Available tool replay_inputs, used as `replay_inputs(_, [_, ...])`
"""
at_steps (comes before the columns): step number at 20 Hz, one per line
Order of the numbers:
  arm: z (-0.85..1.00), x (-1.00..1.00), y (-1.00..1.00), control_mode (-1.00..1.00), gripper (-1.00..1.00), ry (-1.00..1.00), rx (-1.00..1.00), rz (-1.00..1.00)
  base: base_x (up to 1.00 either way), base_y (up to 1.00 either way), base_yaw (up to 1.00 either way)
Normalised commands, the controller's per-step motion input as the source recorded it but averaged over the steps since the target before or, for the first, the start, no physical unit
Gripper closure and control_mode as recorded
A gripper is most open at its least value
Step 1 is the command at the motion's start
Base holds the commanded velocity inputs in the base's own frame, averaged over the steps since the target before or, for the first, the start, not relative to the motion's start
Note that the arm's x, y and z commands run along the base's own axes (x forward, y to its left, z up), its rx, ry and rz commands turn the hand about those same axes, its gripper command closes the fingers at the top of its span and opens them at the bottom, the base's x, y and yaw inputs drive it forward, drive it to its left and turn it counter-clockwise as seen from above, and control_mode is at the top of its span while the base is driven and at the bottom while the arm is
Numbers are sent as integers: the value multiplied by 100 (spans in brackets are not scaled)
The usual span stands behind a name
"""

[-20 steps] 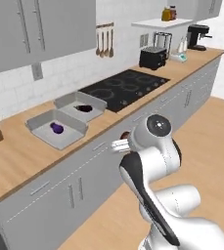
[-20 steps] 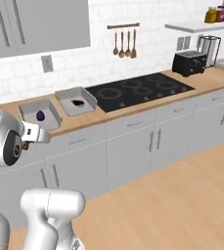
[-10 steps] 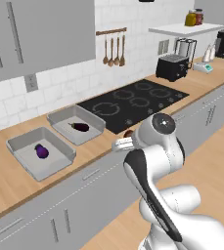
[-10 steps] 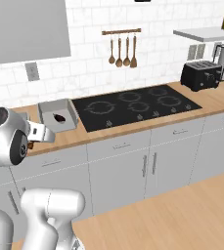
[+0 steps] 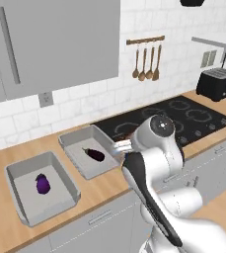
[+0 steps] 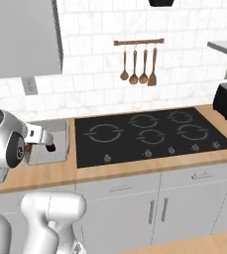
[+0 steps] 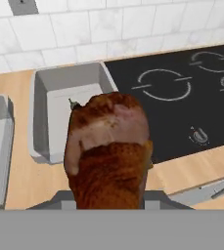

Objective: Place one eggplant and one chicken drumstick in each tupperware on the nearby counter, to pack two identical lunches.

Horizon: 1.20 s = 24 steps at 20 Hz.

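A black cooktop (image 6: 147, 133), a toaster (image 5: 216, 84), and hanging wooden utensils (image 6: 139, 65).

Two tupperware (image 5: 20, 179) trays side by side on counter (image 5: 102, 190). One eggplant (image 5: 43, 184) inside each. White arm (image 5: 154, 148) in front

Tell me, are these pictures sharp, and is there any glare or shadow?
Left base view: soft, pixelated edges, faint shadows inside each tupperware. Right base view: even light, no sheen on the cooktop. Hand view: the drumstick looms close and coarse.
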Motion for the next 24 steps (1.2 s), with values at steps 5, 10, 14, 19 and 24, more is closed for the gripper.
replay_inputs(5, [-8,100,-7,-100,100,17,7,24,0,0,0])
replay_inputs(10, [-47,100,62,-100,100,24,-1,6,0,0,0])
replay_inputs(14, [-11,100,100,-100,100,6,-9,-6,0,0,0])
replay_inputs(19, [-34,100,78,-100,100,7,-14,-9,0,0,0])
replay_inputs(24, [-42,72,25,-100,-100,8,-2,0,0,0,0])
